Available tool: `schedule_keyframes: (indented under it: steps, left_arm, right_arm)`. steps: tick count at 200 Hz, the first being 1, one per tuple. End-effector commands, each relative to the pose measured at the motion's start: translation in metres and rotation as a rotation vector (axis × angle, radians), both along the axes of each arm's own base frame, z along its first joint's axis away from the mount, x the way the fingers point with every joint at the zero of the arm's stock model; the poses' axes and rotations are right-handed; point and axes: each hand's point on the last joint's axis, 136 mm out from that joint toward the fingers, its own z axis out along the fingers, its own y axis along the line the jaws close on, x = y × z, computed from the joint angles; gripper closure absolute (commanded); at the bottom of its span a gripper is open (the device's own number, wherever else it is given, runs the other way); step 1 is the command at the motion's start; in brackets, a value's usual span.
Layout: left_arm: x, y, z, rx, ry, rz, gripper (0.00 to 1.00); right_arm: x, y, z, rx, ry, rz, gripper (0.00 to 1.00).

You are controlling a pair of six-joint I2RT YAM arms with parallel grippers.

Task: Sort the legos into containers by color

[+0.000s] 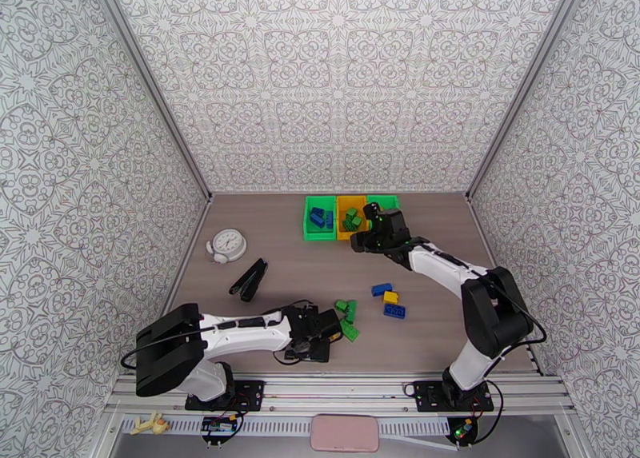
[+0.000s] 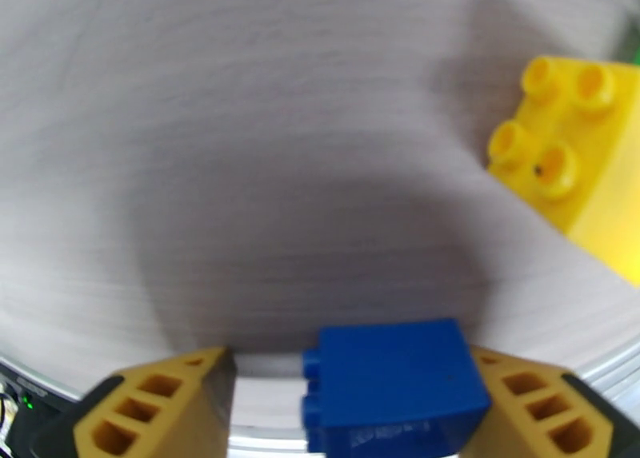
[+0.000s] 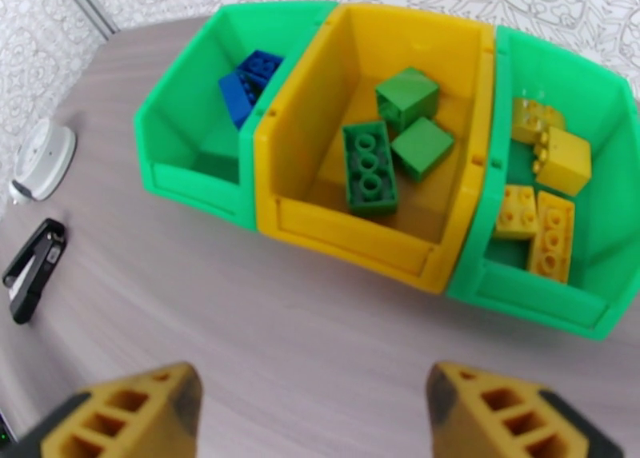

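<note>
**Legos partly sorted, one blue brick between the left fingers**

Legos lie in two places. Some sit in the three containers at the far side of the table (image 1: 264,332). The left green bin (image 3: 184,172) holds blue bricks (image 3: 248,84), the yellow bin (image 3: 352,228) holds three green bricks (image 3: 370,168), and the right green bin (image 3: 544,300) holds yellow bricks (image 3: 552,228). The rest are loose nearer the arms: a cluster of green bricks (image 1: 346,317), and well to its right a blue brick (image 1: 382,289), a yellow brick (image 1: 390,297) and a second blue brick (image 1: 394,311) close together.

The left gripper (image 2: 348,396) is low at the near edge of the table, beside the green cluster. Its jaws are partly apart. A dark blue brick (image 2: 392,388) sits between them, pressed against one finger, with a visible gap between its studs and the other finger. Another yellow brick (image 2: 576,156) lies on the table just ahead.

The right gripper (image 3: 312,412) hovers in front of the containers with its jaws spread wide and nothing between them.

A round white timer (image 1: 228,244) and a black stapler (image 1: 250,280) lie at the left of the table.
</note>
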Motion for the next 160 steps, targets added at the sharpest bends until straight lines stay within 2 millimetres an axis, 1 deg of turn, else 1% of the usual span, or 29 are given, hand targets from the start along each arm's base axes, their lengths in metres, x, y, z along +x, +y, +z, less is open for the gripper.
schedule_keyframes:
  steps: [1, 45, 64, 80, 104, 123, 145, 160]
  left_arm:
    - [0.000, -0.002, 0.002, 0.007, 0.017, -0.003, 0.41]
    - [0.006, -0.003, 0.007, -0.002, -0.005, -0.053, 0.59]
    - [0.013, -0.002, 0.013, -0.005, -0.037, -0.065, 0.61]
    - [0.025, -0.002, 0.024, -0.008, -0.111, -0.087, 0.62]
    - [0.049, -0.002, 0.046, -0.023, -0.234, -0.102, 0.62]
    - [0.073, -0.006, 0.066, -0.037, -0.354, -0.152, 0.63]
    - [0.111, -0.012, 0.094, -0.039, -0.503, -0.215, 0.62]
    - [0.142, -0.013, 0.115, -0.052, -0.588, -0.203, 0.62]
  right_arm:
    - [-0.005, -0.010, 0.008, -0.024, -0.018, -0.016, 0.23]
    - [-0.011, -0.013, 0.012, -0.021, -0.027, -0.020, 0.23]
    - [-0.015, -0.015, 0.020, -0.015, -0.040, -0.022, 0.23]
    - [-0.020, -0.020, 0.026, -0.015, -0.050, -0.033, 0.23]
    - [-0.028, -0.030, 0.033, -0.027, -0.065, -0.057, 0.24]
    - [-0.036, -0.038, 0.038, -0.039, -0.075, -0.071, 0.24]
    - [-0.043, -0.048, 0.042, -0.051, -0.081, -0.091, 0.25]
    - [-0.047, -0.054, 0.043, -0.047, -0.076, -0.107, 0.25]
